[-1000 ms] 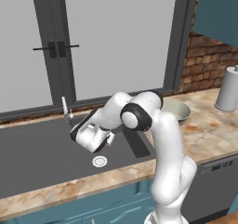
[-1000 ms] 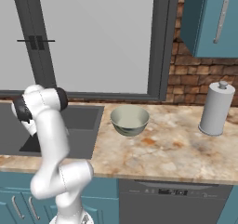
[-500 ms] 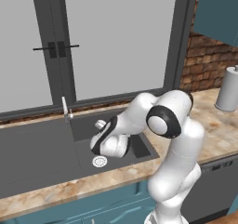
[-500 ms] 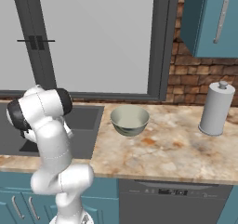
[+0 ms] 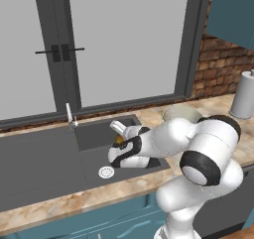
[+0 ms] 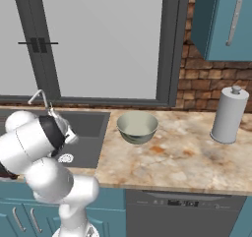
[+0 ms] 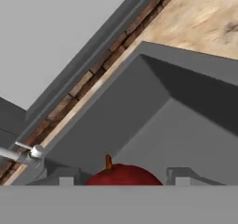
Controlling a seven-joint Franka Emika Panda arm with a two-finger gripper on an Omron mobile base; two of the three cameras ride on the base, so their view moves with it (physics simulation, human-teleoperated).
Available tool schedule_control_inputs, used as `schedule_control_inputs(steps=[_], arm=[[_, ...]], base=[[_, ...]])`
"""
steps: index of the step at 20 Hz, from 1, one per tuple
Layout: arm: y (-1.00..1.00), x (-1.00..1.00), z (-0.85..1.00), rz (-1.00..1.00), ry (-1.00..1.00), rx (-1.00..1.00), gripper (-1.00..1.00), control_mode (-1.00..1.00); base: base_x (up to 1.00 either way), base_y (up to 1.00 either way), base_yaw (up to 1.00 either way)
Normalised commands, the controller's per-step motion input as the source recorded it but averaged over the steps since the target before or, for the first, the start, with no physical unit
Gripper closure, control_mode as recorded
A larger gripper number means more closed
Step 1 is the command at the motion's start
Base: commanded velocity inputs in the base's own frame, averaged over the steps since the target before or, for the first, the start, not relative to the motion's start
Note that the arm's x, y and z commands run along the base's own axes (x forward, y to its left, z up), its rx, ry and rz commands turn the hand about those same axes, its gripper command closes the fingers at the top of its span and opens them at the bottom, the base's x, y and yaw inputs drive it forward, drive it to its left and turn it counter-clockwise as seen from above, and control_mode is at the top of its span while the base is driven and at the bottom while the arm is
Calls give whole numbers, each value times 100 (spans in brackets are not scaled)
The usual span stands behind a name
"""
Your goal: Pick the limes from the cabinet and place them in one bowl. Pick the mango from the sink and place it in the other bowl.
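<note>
Mango sits right between the two finger tips in the hand view, red top and short brown stem visible, lower part cut off by the frame bottom. Jaws stand on either side of it at a middling spread; contact with the fruit can't be told, pads are hidden. In the left base view a small orange bit of the mango peeks out just below the gripper's hand, inside the sink.

Gripper is down in the basin, arm reaching in from the counter side. Round silver drain lies on the basin floor just beside the gripper, on its near-left in the left base view. Beyond the jaws: dark grey basin walls and the back corner of the sink. Slim faucet stands at the sink's back rim, off to the jaws' left in the hand view.

Pale bowl sits on the marble counter right of the sink, well apart from the gripper. Grey paper towel roll farther right. Teal cabinet with bar handle above it.
</note>
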Motion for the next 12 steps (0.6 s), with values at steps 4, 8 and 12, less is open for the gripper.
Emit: schedule_control_inputs(steps=[4, 8, 12], arm=[[0, -24, 100, -5, 0, 0, 100, -100], [1, -25, 100, -5, 0, 0, 100, -100], [-1, -34, 100, -8, 6, 0, 100, -100]], base=[[0, 0, 0], [0, 0, 0], [0, 0, 0]])
